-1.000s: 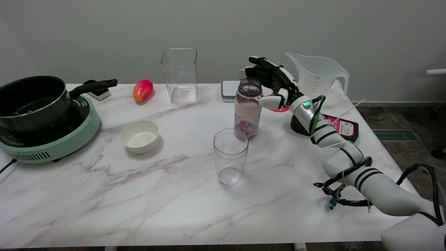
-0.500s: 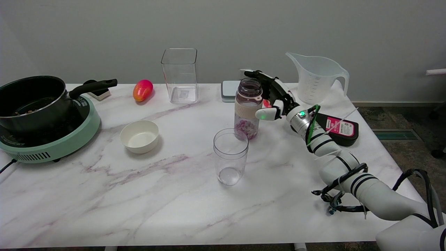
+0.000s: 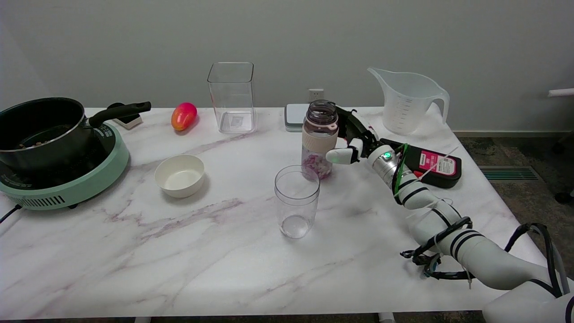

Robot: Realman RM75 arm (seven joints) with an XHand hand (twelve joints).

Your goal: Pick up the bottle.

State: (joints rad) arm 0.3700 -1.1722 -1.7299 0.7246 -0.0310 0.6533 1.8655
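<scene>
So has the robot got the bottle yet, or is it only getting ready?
Not yet. Done: the right hand has reached the bottle and sits right beside it, fingers apart, the white thumb near its lower half. In hand: getting the fingers around the bottle; whether they touch it I cannot tell. Left: gripping and lifting, since the bottle stands upright on the table, behind the clear cup.

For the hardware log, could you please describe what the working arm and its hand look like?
The right arm is white and tubular with black bands, a silver wrist section with a lit green light, a green cable, white cable ties and black cables looping near the elbow. The right hand is black and white.
</scene>
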